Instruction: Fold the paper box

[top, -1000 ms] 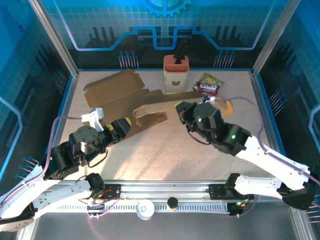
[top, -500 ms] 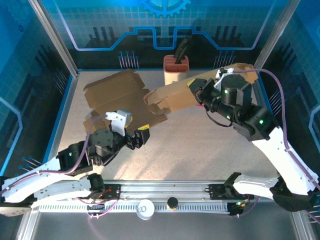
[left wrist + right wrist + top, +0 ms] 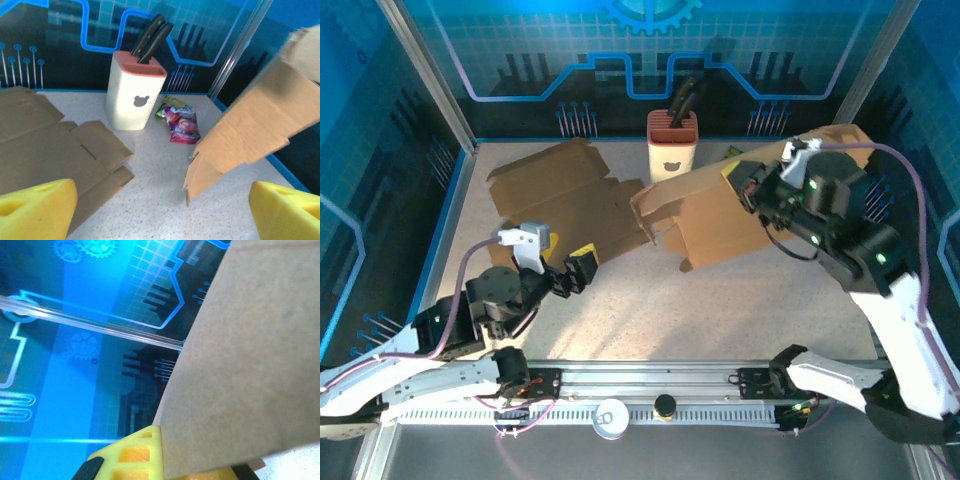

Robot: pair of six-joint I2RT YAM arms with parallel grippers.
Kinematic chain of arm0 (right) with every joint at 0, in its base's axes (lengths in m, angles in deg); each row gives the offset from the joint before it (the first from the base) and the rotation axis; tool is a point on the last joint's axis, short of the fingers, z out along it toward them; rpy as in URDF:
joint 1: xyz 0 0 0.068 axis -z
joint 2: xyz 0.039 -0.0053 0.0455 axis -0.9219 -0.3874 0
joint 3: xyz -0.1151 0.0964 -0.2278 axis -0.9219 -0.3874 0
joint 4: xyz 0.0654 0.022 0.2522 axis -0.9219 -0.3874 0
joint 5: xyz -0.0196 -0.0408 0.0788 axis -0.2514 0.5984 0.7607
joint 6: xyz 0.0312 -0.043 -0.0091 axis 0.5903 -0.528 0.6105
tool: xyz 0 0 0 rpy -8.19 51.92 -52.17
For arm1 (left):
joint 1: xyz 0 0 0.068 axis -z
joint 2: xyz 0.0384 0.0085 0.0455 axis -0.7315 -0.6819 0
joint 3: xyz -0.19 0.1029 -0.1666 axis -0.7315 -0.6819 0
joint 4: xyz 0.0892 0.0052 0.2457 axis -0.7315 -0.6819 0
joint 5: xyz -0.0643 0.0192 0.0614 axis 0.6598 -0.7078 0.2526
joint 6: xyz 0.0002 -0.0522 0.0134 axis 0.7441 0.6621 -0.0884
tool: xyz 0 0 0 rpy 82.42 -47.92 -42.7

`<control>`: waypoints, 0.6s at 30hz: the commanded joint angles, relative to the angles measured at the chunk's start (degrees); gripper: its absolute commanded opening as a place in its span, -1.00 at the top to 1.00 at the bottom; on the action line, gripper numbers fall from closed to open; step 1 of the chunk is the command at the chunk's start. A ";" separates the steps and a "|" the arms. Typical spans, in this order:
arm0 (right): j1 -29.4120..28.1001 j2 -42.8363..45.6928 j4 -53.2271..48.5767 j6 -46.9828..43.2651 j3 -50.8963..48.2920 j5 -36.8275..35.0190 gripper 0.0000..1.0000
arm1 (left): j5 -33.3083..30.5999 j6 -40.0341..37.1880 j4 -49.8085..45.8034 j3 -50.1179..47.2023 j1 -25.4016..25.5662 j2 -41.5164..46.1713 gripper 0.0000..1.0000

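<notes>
Since a second ago, your right gripper (image 3: 757, 188) has carried the paper box (image 3: 715, 215) up and over to the right of centre in the overhead frame. Your left gripper (image 3: 160, 215) has stayed at about the same spot left of centre, and its yellow pads (image 3: 35, 207) now stand spread wide with nothing between them. The right claw is pressed together on the box's upper edge; in its wrist view, brown card fills the right side, clamped against a yellow finger (image 3: 132, 457) at the bottom. The box hangs as a tilted, partly unfolded brown panel, high at the right and sloping down toward the centre. You cannot tell whether its lowest corner touches the speckled table (image 3: 650, 300). A second flat cardboard sheet (image 3: 555, 190) lies on the table in the upper left, apart from the lifted box. A cream knife block (image 3: 673, 148) with dark handles stands at the top centre. In the left wrist view, a colourful snack packet (image 3: 179, 122) lies just right of the block.
</notes>
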 commanded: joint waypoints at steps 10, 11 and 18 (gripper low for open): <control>4.68 -17.04 10.38 0.43 -6.15 9.66 1.00 | 5.03 0.54 -0.08 -1.48 -3.96 -12.45 -0.99; 4.72 -17.29 10.56 0.46 -6.54 9.75 1.00 | 3.91 0.40 1.10 -2.31 -4.08 -13.72 -0.98; 4.99 -17.69 12.96 1.33 -9.64 11.43 1.00 | 2.35 -1.27 8.59 -6.01 -7.48 -19.20 -0.99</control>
